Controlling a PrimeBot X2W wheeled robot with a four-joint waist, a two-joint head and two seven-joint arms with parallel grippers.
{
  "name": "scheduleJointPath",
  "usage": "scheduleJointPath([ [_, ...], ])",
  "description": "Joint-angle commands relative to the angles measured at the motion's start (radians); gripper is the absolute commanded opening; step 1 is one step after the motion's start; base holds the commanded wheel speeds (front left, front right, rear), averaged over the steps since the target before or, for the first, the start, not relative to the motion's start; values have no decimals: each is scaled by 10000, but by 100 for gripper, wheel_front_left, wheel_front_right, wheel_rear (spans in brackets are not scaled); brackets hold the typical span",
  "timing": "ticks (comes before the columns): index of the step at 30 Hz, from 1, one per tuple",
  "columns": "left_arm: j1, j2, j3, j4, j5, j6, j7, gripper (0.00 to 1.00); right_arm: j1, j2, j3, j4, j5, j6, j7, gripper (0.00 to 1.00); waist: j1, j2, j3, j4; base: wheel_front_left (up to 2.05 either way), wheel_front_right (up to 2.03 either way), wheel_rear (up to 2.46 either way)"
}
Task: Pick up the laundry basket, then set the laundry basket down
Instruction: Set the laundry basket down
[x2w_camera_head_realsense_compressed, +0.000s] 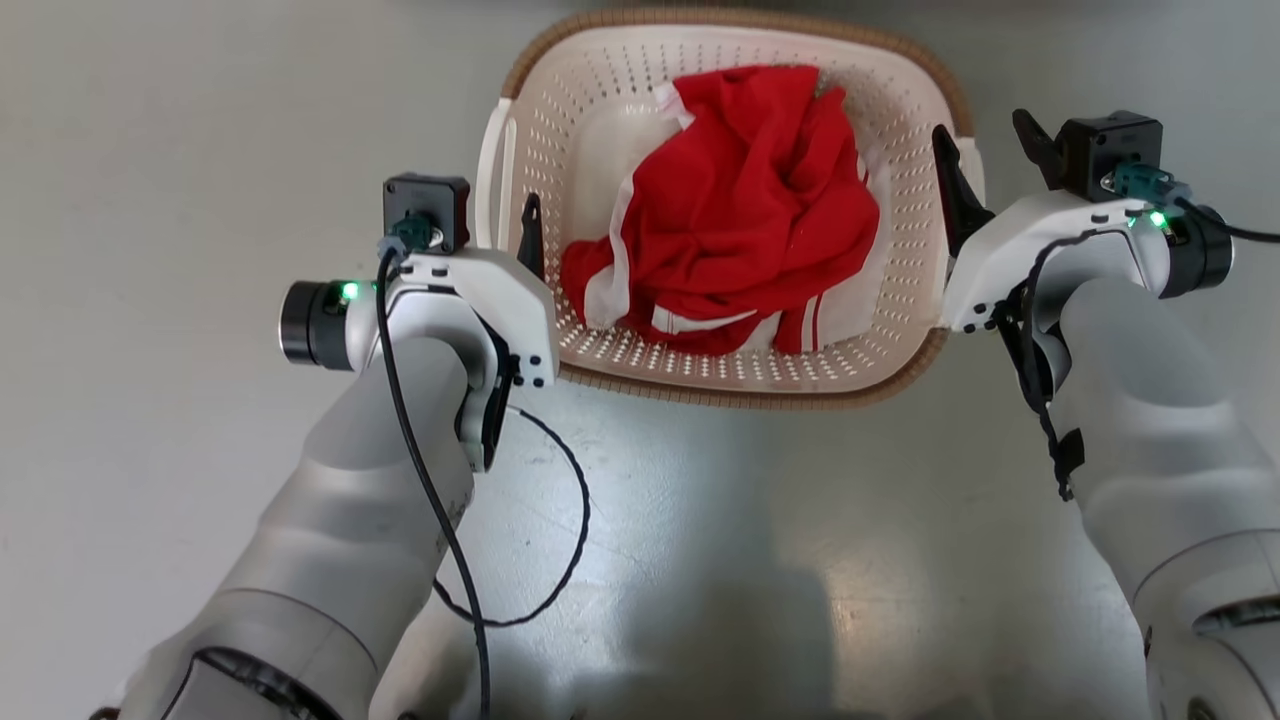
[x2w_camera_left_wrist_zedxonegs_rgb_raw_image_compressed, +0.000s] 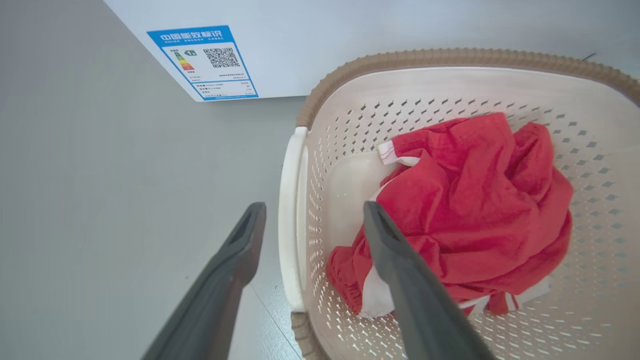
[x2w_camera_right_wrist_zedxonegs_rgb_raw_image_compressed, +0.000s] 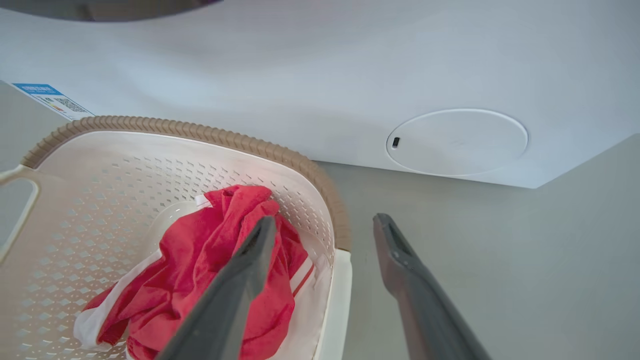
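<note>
Laundry basket (x2w_camera_head_realsense_compressed: 620, 110) being straddled at both side handles, on the grey floor (x2w_camera_head_realsense_compressed: 700, 560).
The left handle (x2w_camera_left_wrist_zedxonegs_rgb_raw_image_compressed: 290, 215) is being bracketed by the spread fingers of the left gripper (x2w_camera_left_wrist_zedxonegs_rgb_raw_image_compressed: 314, 207), and the right handle (x2w_camera_right_wrist_zedxonegs_rgb_raw_image_compressed: 337, 300) by those of the right gripper (x2w_camera_right_wrist_zedxonegs_rgb_raw_image_compressed: 325, 219). Nothing is being clamped. Whether gripping or letting go is in hand cannot be told. Either way, both grippers are best moved evenly, inner fingers being kept off the crumpled, soft red cloth (x2w_camera_head_realsense_compressed: 750, 200) just inside them. The walls are smooth, perforated cream plastic under a ribbed, brown, woven-look rim (x2w_camera_left_wrist_zedxonegs_rgb_raw_image_compressed: 425, 57).
</note>
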Motion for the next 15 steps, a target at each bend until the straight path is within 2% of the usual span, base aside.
scheduleJointPath([
  [1, 351, 246, 268, -157, 198, -3, -62, 100, 533, 304, 122, -282, -70, 60, -134, 100, 0, 0, -227, -20, 0, 0, 0],
  [9, 989, 316, 997, -996, 1035, 62, -63, 100, 1308, 304, 355, -1357, 476, 60, -135, 100, 0, 0, -1079, -103, 0, 0, 0],
  [15, 2231, 526, 1876, -2399, 2146, 119, -63, 100, 2472, 304, 701, -2737, 1101, 60, -135, 100, 0, 0, -2193, -244, 0, 0, 0],
])
